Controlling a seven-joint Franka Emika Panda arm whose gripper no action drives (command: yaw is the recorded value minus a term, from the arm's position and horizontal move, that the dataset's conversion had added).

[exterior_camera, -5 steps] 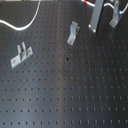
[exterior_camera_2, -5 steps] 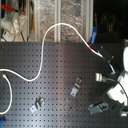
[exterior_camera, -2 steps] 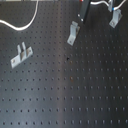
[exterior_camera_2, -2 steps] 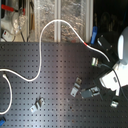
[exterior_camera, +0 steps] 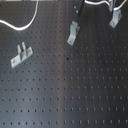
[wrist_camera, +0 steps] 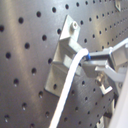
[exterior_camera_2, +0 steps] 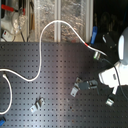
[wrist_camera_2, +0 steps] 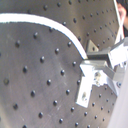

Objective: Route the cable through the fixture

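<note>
Arm shifted toward the second exterior view's left since earlier; fingers [wrist_camera: 92,62] grip the cable [wrist_camera: 70,85] beside a bracket [wrist_camera: 62,57] on the perforated surface [wrist_camera: 25,55].

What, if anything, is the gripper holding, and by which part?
The gripper holds the white cable, pinched partway along, right beside a metal bracket.
</note>
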